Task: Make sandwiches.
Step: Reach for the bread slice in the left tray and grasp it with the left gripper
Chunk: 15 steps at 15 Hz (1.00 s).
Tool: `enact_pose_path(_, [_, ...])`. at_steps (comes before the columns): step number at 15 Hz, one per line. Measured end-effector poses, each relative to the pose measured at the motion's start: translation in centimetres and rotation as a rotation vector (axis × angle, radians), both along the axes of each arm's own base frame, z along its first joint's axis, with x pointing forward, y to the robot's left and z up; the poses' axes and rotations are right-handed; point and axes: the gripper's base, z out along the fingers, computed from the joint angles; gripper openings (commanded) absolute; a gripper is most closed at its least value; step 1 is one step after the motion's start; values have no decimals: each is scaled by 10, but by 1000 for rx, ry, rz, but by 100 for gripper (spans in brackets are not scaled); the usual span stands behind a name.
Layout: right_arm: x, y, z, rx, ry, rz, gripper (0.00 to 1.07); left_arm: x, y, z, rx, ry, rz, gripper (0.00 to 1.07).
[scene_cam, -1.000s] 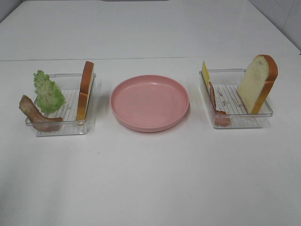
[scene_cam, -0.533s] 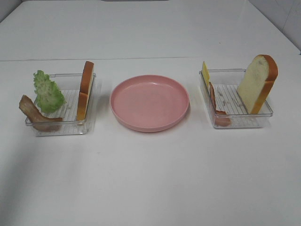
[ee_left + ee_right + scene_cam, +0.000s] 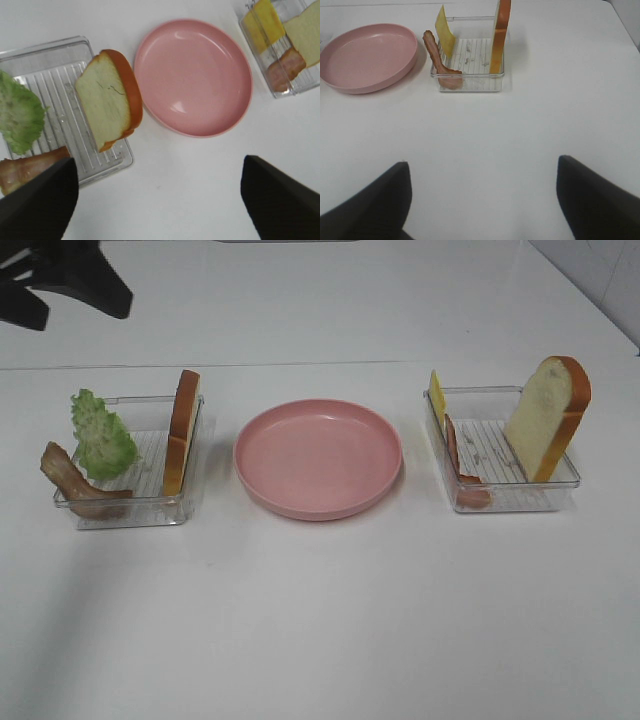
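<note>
No sandwich is stacked. The left tray [image 3: 125,510] holds a green lettuce leaf [image 3: 102,435], a bacon strip [image 3: 72,480] and an upright bread slice [image 3: 181,430]. The right tray [image 3: 520,498] holds a yellow cheese slice [image 3: 436,396], bacon [image 3: 460,465] and a leaning bread slice [image 3: 548,415]. The pink plate [image 3: 318,455] between them is bare. My left gripper [image 3: 157,210] hangs open high above the left tray's lettuce side; its dark arm [image 3: 65,275] shows at the far left. My right gripper [image 3: 482,205] is open, well short of the right tray [image 3: 470,82].
White tabletop all around, with a seam line across the far side behind the trays. Both trays are clear plastic with ribbed floors. A wide stretch of bare table lies between the trays and the front edge.
The left arm has come into the exterior view at the top left corner. The food, trays and plate have not moved.
</note>
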Motion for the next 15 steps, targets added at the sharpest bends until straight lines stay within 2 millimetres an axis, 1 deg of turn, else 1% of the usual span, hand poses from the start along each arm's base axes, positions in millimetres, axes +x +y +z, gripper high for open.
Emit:
enact_pose_path(2, [0,0,0,0,0,0,77,17,-21,-8,76,100,-42,80])
enact_pose_path(3, [0,0,0,0,0,0,77,25,-30,-8,142,130,-51,80])
enact_pose_path(4, [0,0,0,0,0,0,77,37,-41,-13,233,188,-35,80])
enact_pose_path(6, [0,0,0,0,0,0,77,52,-49,-16,301,229,11,80])
enact_pose_path(8, [0,0,0,0,0,0,77,68,-53,-23,309,268,53,80])
enact_pose_path(9, [0,0,0,0,0,0,77,72,-55,-27,309,274,59,80])
enact_pose_path(12, [0,0,0,0,0,0,77,96,-63,-51,312,311,87,80])
enact_pose_path(13, [0,0,0,0,0,0,77,110,-68,-67,314,328,96,80])
enact_pose_path(15, [0,0,0,0,0,0,77,118,-71,-72,311,325,99,80])
